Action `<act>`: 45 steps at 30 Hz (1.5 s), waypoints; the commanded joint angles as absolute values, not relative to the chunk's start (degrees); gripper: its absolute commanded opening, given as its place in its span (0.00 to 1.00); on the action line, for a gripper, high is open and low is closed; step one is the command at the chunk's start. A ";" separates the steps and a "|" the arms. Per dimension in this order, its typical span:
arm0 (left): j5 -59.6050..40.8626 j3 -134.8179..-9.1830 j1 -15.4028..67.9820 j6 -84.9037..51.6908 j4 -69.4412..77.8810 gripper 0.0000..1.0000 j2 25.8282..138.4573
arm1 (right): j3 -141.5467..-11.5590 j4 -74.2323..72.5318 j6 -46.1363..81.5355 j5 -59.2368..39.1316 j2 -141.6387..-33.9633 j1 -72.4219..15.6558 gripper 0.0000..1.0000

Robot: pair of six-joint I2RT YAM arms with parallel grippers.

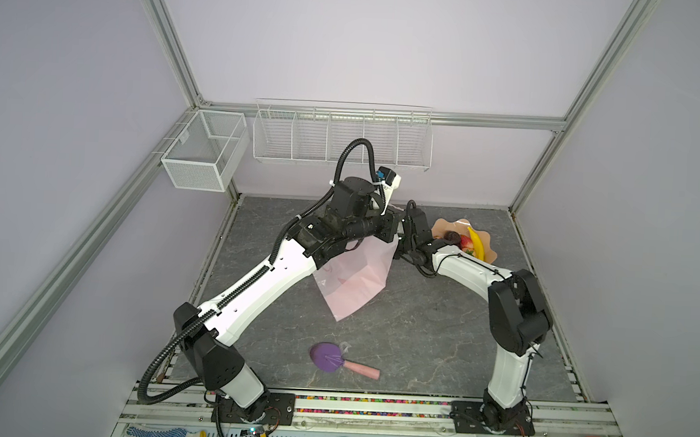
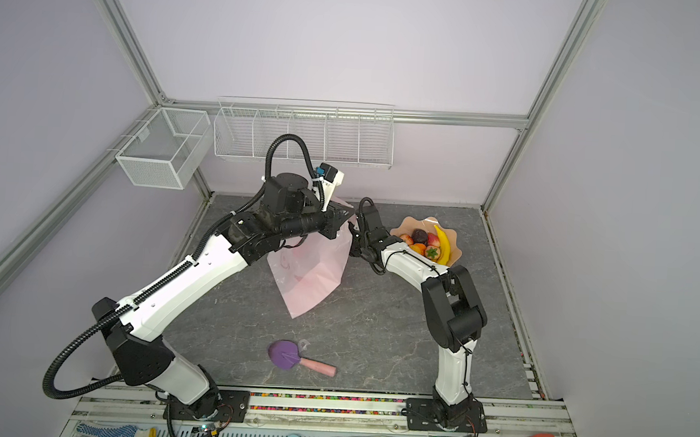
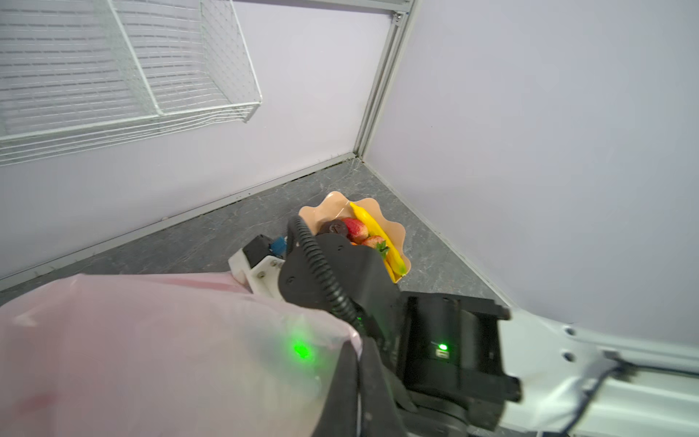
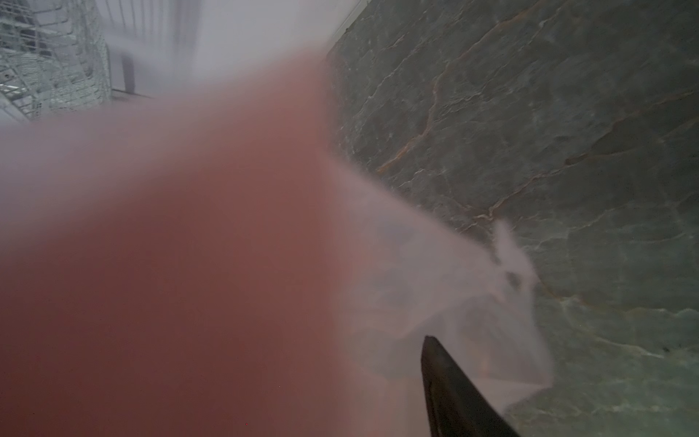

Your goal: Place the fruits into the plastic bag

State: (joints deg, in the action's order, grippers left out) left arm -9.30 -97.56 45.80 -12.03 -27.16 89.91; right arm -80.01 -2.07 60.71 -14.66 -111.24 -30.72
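Grey table [image 1: 416, 336]; left gripper [image 1: 391, 230] fingers closed on the lifted plastic bag [image 1: 357, 282], right gripper [image 2: 352, 233] beside it, state I cannot tell. Both top views show fruits [image 2: 428, 243]; right wrist view does not.

Pale lilac back wall [image 1: 351, 40] and side walls are boxing the cell in, with aluminium frame posts [image 1: 166, 33] running up the corners. A white wire rack [image 1: 340, 144] with five bays is hanging on the back wall. A white mesh basket [image 1: 202, 152] is hanging off the left frame rail. The desk [image 1: 416, 336] is showing a grey marble-look top with thin tan veins. A slotted rail [image 1: 370, 408] is running along the front edge. Light is falling evenly, casting soft shadows only.
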 commanded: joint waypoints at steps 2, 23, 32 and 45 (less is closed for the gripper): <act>-12.14 -93.17 45.44 -13.30 -28.19 0.00 84.79 | -76.62 -13.70 66.13 -13.96 -110.81 -28.13 0.69; -2.84 -81.33 37.35 -9.85 -31.46 0.00 73.89 | -70.94 17.68 39.89 -20.10 -94.08 -27.64 0.88; -4.88 -80.49 37.35 -9.10 -32.34 0.00 72.60 | -69.21 11.65 37.94 -27.42 -96.51 -26.81 0.89; -6.37 -81.46 36.80 -8.00 -34.36 0.00 69.76 | -66.65 1.89 34.14 -37.07 -101.64 -24.51 0.88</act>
